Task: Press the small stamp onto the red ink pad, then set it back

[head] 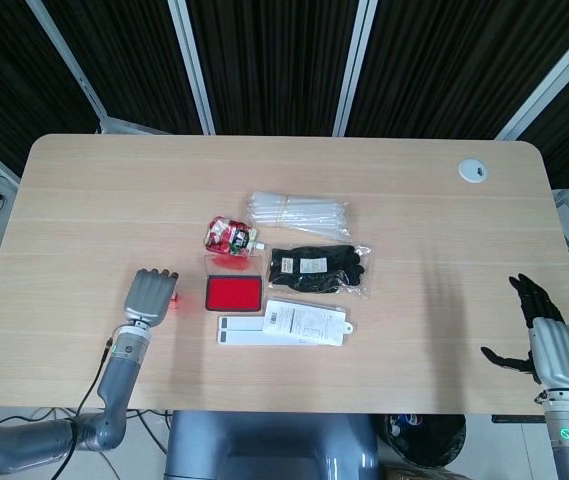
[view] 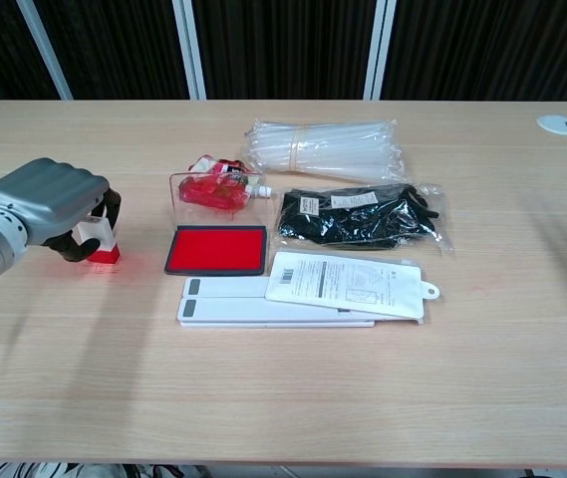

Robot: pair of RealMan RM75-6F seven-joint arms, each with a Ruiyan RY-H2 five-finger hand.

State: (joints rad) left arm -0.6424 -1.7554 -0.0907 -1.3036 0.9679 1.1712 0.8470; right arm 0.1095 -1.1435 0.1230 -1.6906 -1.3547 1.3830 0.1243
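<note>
The small stamp [view: 97,245], white on top with a red base, stands on the table left of the red ink pad [view: 217,249], its base touching the wood. My left hand [view: 52,204] curls over it and still holds it between thumb and fingers. From the head view the left hand [head: 150,295] covers most of the stamp [head: 174,298], and the ink pad [head: 233,293] lies just to its right. My right hand [head: 547,340] hangs open above the table's right front corner, holding nothing.
Behind the ink pad lie a red-and-white packet [view: 218,188], a bundle of clear tubes [view: 321,147] and a bag of black items [view: 363,216]. A white card package [view: 308,288] sits in front of the pad. A white grommet [head: 473,170] marks the far right.
</note>
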